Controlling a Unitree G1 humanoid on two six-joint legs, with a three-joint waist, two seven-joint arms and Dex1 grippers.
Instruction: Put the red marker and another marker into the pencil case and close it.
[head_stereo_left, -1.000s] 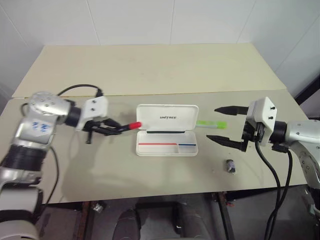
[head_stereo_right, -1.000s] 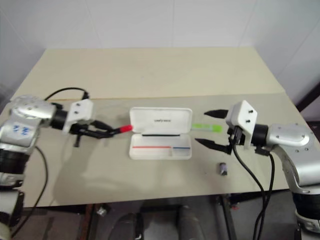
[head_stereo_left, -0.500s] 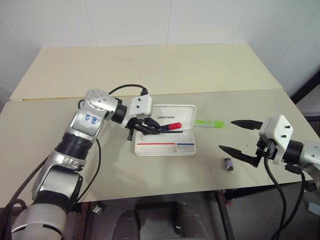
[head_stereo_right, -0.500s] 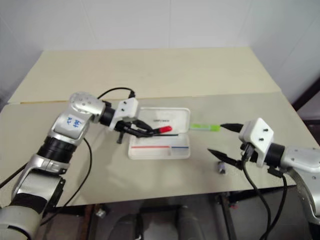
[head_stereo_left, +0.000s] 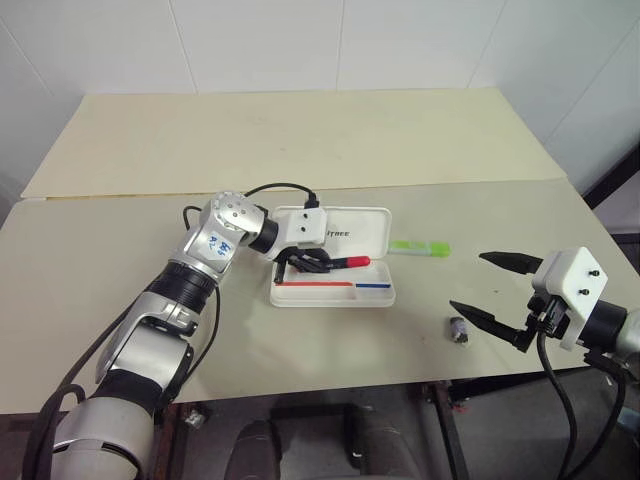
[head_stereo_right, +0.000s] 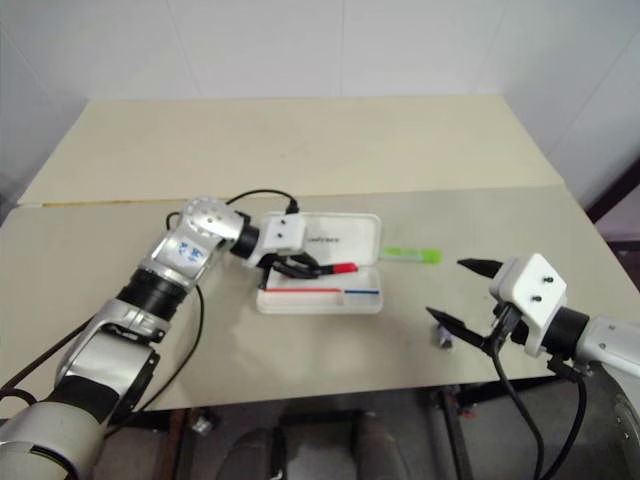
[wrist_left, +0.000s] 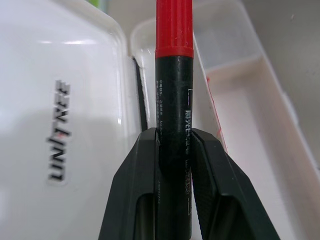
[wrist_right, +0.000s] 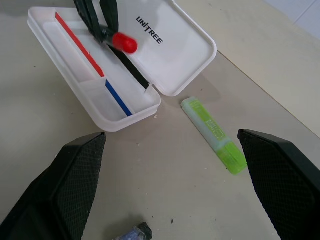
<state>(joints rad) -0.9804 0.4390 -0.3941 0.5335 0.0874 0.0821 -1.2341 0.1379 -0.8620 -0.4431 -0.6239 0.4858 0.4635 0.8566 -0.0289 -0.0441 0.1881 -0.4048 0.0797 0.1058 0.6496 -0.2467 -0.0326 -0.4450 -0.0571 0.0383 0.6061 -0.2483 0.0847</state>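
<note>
Now, with your left gripper (wrist_left: 172, 150) clamped on the red marker (head_stereo_left: 344, 263), lower it level into the pencil case (head_stereo_left: 340, 292) tray before releasing; right gripper (head_stereo_left: 495, 288) hangs spread apart

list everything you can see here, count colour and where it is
pencil case: one, white, open at mid table, lid laid flat on the far side, red and blue stripe in its tray
red marker: one, black with a red cap, held over the open tray, tip toward the robot's right
green marker: one, light green, lying on the table just right of the case
small cylinder: one, dark, on the table near the front edge, by the right gripper
table: one, beige
left gripper: one, black jaws shut on the red marker's black body
right gripper: one, black jaws open, empty, above the table's front right corner
</note>
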